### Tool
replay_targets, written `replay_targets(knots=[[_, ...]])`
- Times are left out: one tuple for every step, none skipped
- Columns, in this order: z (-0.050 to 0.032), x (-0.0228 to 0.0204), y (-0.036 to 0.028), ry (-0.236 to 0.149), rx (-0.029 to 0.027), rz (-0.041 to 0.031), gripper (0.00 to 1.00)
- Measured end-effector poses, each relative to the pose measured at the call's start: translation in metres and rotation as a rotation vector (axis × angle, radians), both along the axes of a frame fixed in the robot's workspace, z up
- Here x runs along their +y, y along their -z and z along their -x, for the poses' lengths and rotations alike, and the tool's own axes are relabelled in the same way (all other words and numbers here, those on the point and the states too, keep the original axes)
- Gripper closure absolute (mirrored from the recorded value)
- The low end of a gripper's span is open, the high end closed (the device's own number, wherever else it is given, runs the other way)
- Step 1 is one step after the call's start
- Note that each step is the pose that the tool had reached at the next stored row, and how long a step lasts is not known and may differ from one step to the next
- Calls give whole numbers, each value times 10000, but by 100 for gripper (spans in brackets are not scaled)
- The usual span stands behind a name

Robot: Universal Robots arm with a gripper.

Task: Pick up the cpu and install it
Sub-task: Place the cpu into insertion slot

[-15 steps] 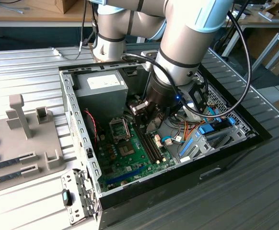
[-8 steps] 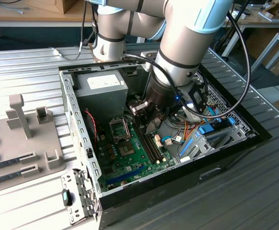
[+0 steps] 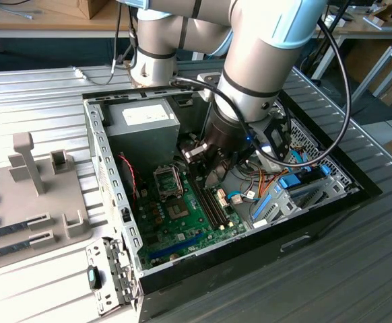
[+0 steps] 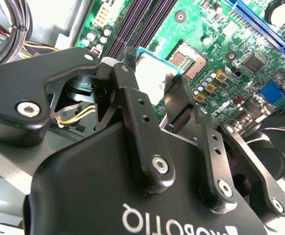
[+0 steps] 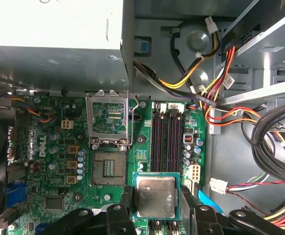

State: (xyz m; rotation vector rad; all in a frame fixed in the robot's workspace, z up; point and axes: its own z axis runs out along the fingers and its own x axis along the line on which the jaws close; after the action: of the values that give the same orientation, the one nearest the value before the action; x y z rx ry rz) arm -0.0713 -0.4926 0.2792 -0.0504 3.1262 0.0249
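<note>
In both wrist views my gripper is shut on the cpu, a flat square chip with a silver-grey top and a thin green rim. Black fingers press its two opposite edges. I hold it level a little above the green motherboard, over the end of the memory slots. The open socket lies beside it, its load plate swung up. In the exterior view the gripper hangs inside the open computer case, next to the socket.
The grey power supply stands behind the socket. Bundles of coloured cables run beside the memory slots. A drive cage fills the case at the exterior view's right. A grey fixture tray lies outside the case at the left.
</note>
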Motion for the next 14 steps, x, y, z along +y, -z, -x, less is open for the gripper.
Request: replay_targets(knots=[[0, 0, 2, 0, 0, -1, 53], [1, 0, 3, 0, 0, 0, 53], [1, 0, 5, 0, 0, 0, 53], [1, 0, 7, 0, 0, 0, 53], [1, 0, 9, 0, 0, 0, 53], [2, 0, 11, 0, 0, 0, 53], [2, 0, 12, 0, 0, 0, 53], [3, 0, 14, 0, 0, 0, 53], [3, 0, 19, 0, -1, -1, 53], [4, 0, 21, 0, 0, 0, 53], [4, 0, 22, 0, 0, 0, 53], [5, 0, 24, 0, 0, 0, 53], [5, 0, 28, 0, 0, 0, 53], [6, 0, 30, 0, 0, 0, 53]])
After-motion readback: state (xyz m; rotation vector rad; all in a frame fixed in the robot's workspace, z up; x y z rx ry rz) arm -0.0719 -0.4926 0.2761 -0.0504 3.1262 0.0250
